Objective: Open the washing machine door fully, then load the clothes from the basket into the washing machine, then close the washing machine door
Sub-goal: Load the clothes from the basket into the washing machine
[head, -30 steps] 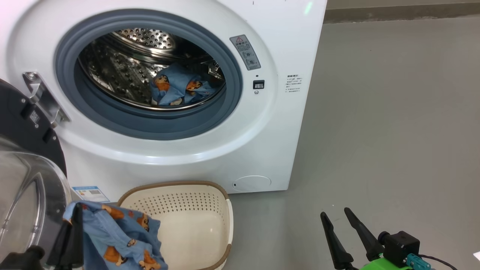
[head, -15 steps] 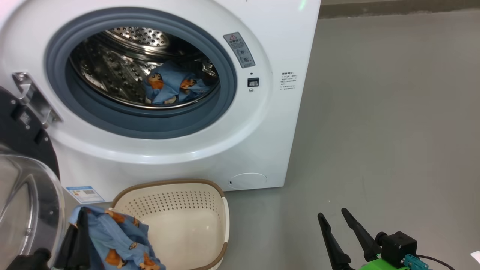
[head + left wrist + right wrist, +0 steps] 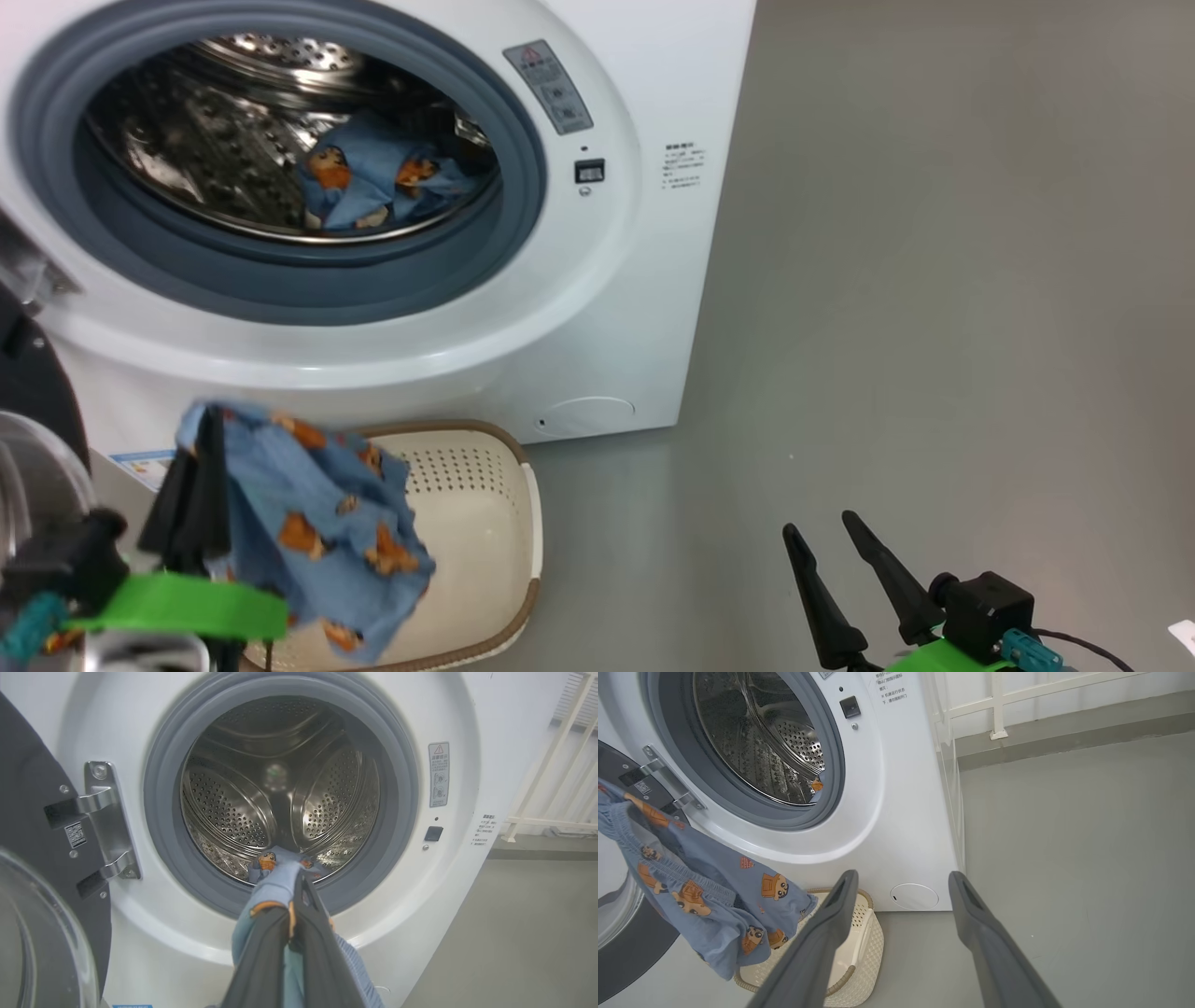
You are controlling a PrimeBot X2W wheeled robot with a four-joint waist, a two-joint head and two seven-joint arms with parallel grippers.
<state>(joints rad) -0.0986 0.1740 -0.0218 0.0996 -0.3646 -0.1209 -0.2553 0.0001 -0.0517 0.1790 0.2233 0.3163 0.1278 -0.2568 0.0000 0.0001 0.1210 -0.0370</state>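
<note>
Door (image 3: 28, 812) is open, one blue garment (image 3: 373, 177) in the drum (image 3: 233, 812); left pincer (image 3: 299, 882) grips a second garment (image 3: 317, 523) above the basket (image 3: 534, 523), right pincer (image 3: 902, 875) gapes; closing remains.

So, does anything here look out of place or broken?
Nothing stands out. The washing machine door is swung open, one blue garment lies in the drum, and a second garment hangs from the left fingers near the basket.
</note>
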